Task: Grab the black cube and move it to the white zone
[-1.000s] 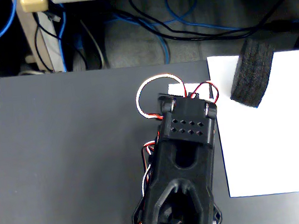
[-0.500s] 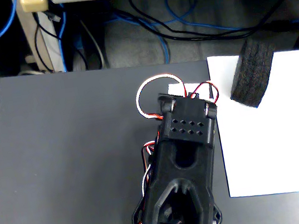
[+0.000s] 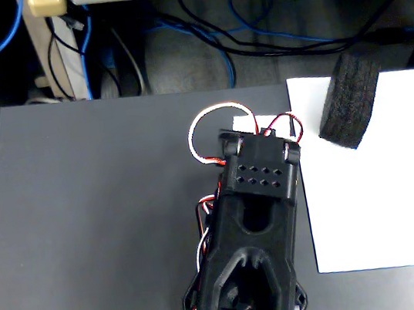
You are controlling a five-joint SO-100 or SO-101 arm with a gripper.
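- We look down from the fixed view at a dark grey mat [image 3: 107, 217] on the table.
- We see 1 black foam block [image 3: 349, 100] near the top right.
- The block looks rough and full of tiny holes, and it is longer than it is wide.
- The block sits on the white sheet [image 3: 385, 198], at the sheet's top edge. Its top end pokes a little past that edge.
- The white sheet lies on the right side of the mat, flat and plain.
- The black robot arm [image 3: 255, 218] comes up from the bottom middle and lies mostly over the mat.
- The top end of the arm is just left of the white sheet's left edge.
- Red, white and black wires [image 3: 207, 128] loop out near the top of the arm.
- We cannot see the fingers of the gripper, so we cannot tell if they are apart or together.
- The arm and the block are apart, with bare white sheet between them.
- Blue and black cables [image 3: 251, 35] lie on the floor past the mat.
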